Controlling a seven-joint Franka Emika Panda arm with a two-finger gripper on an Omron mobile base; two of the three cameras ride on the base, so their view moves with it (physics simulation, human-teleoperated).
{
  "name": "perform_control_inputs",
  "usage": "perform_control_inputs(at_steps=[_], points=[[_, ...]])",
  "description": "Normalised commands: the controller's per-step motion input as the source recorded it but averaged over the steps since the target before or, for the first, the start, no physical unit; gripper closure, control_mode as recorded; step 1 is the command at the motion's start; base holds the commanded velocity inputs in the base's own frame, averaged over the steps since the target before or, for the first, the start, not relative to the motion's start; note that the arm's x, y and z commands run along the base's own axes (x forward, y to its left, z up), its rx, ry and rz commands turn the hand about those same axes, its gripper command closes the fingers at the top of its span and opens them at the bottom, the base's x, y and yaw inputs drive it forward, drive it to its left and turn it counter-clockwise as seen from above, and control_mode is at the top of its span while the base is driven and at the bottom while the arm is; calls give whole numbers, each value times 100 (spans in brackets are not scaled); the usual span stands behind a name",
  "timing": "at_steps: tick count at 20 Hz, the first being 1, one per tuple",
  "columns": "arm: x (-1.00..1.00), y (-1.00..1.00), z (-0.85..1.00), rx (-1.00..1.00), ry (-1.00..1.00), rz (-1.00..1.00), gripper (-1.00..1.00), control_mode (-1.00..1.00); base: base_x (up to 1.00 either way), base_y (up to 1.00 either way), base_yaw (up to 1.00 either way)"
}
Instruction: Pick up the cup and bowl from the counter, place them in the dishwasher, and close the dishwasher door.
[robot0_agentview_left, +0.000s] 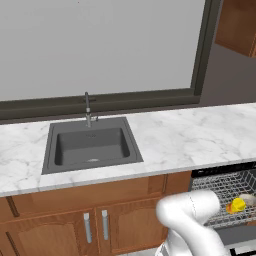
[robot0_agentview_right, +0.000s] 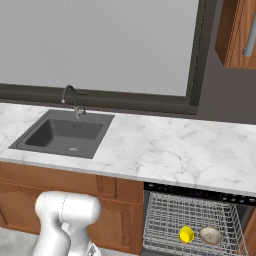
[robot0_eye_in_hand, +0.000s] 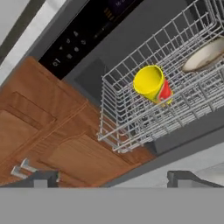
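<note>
Since the small bright yellow cup (robot0_eye_in_hand: 151, 83) and shallow beige bowl (robot0_eye_in_hand: 204, 55) already lie in the silver wire dishwasher rack (robot0_eye_in_hand: 131, 127), the gripper (robot0_eye_in_hand: 113, 178) hangs spread apart and empty (probably door-closing time).

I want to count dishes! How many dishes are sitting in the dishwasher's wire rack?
2: the yellow cup lies on its side in the rack, and the beige bowl sits right beside it. More could hide beyond the picture's edge.

Even, bright rendered light with no glare; soft shade inside the sink (robot0_agentview_left: 90, 145); edges slightly soft, pixelated
</note>
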Motion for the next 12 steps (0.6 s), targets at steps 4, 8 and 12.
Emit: perform_control_inputs(at_steps=[4, 8, 12], points=[[-8, -6, -41, -7, -11, 0, -100, -100, 0, 0, 0], [-27, -31, -45, 0, -11, 0, -100, -100, 0, 0, 0], [-31, -46, -43, 0, -10, 0, -100, -100, 0, 0, 0]])
